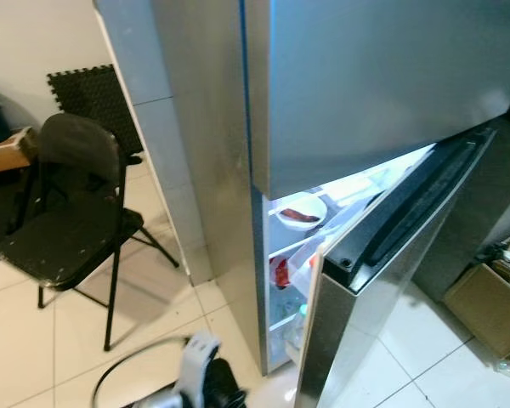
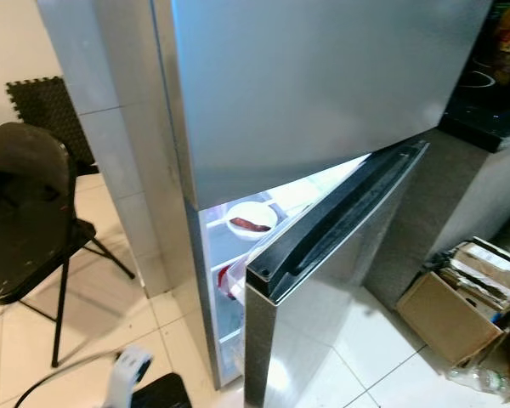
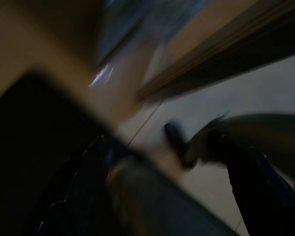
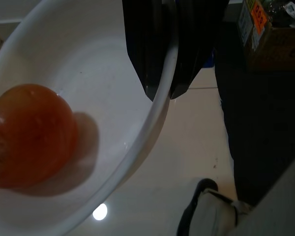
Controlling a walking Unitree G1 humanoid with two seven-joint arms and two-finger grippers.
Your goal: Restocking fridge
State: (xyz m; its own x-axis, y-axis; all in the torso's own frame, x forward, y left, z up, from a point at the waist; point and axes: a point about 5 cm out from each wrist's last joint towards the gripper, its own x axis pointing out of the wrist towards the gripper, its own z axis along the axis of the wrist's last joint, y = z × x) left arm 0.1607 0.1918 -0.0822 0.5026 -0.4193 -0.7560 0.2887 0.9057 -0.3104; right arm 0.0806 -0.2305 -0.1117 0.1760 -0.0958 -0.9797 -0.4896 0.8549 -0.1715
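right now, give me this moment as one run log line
right gripper: shut on rim of white bowl holding orange-red round fruit | steel fridge lower door: ajar | white dish on lit shelf | left gripper: unclear, blurred

Fridge gap: I see a narrow opening; door [image 2: 323, 255] half-shut blocks it.
Left floor: chair [image 1: 68, 221] stands there.

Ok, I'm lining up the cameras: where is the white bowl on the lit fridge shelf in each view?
Left eye view: white bowl just right of centre, under the upper door.
Right eye view: the bowl at centre, left of the open door.
Left wrist view: too blurred to tell.
Right wrist view: not in it; right gripper grips another bowl.
Shared landmark: black chair.
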